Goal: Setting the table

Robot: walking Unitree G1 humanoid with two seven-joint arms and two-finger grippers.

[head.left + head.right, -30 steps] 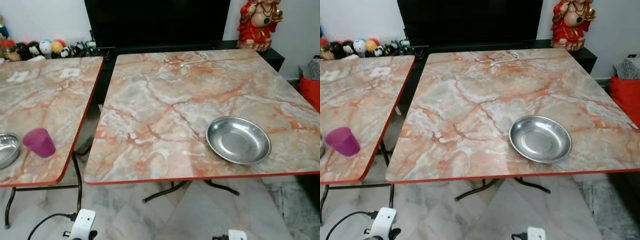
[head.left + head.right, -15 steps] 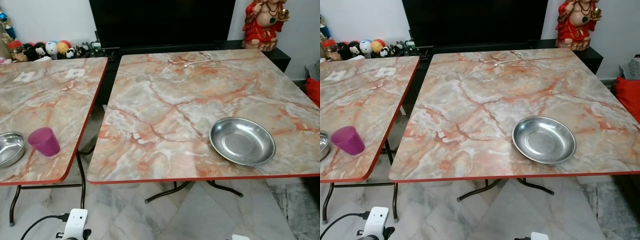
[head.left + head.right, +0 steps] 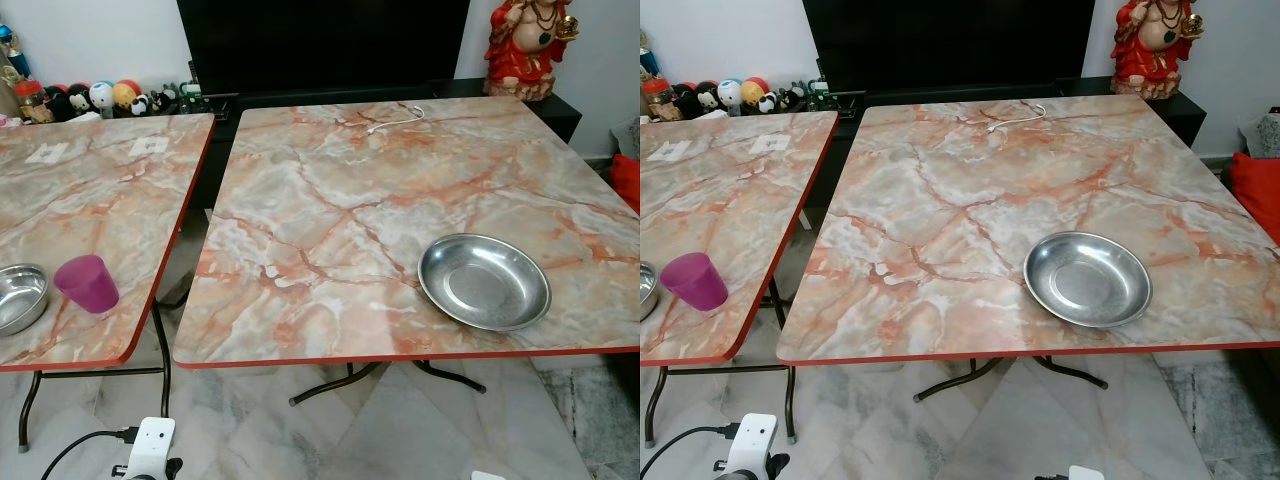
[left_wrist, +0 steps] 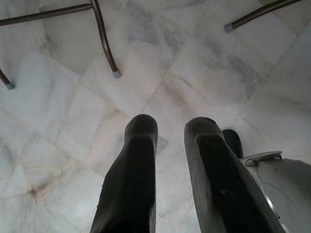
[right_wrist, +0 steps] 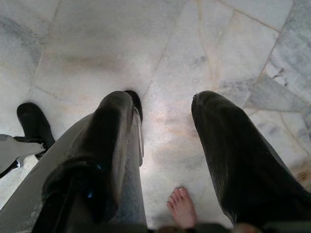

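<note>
Steel plate (image 3: pixel 484 281), round and rim-up with no long axis, lies near the front right edge of the marble table (image 3: pixel 330 200), placed as it was a second ago. Both arms hang over the floor: left gripper (image 4: pixel 170 131) narrowly parted, right gripper (image 5: pixel 163 109) wide, both empty.

Both tables (image 3: pixel 330 200) carry a glossy marble print of grey-white and salmon veined with rust, edged in a thin red-orange band, and the floor (image 4: pixel 194 63) is pale grey-veined white marble. On the larger top at about 4 o'clock sits a plain silver steel plate (image 3: pixel 484 281); on the other table at 7 o'clock are a magenta cup (image 3: pixel 86 284) and a silver bowl (image 3: pixel 20 296). At 12 o'clock is a black screen (image 3: pixel 320 40), at 1 o'clock a red-and-gold figurine (image 3: pixel 527 45), and the left gripper (image 4: pixel 170 145) and right gripper (image 5: pixel 163 141) have black fingers.
</note>
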